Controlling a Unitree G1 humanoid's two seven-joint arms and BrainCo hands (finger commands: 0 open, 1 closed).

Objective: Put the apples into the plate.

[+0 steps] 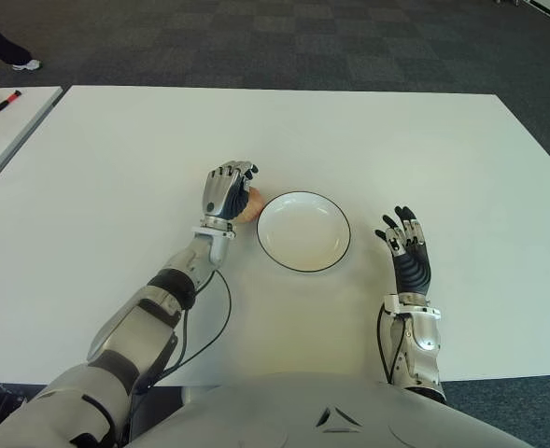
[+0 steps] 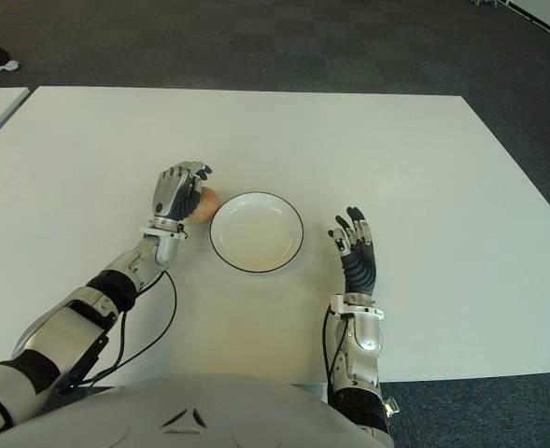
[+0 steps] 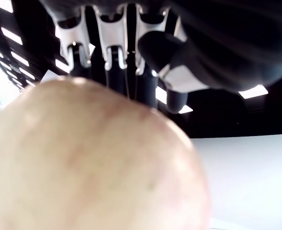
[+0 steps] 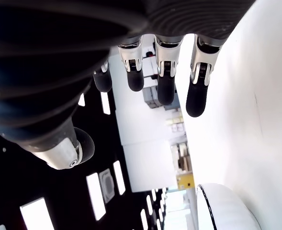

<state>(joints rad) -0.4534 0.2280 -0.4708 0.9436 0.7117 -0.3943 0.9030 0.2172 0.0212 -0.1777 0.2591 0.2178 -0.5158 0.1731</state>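
Left hand (image 1: pixel 228 191) clenched next to apple (image 1: pixel 249 205) just beside plate (image 1: pixel 303 231) rim, mid-table (image 1: pixel 116 168), right hand (image 1: pixel 405 247) fingers released, holding nothing.

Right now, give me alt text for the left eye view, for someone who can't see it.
The robot's left hand is curled next to an apple on a white table, just left of an empty white plate with a dark rim. Its right hand shows to the plate's right, fingers spread, holding nothing.
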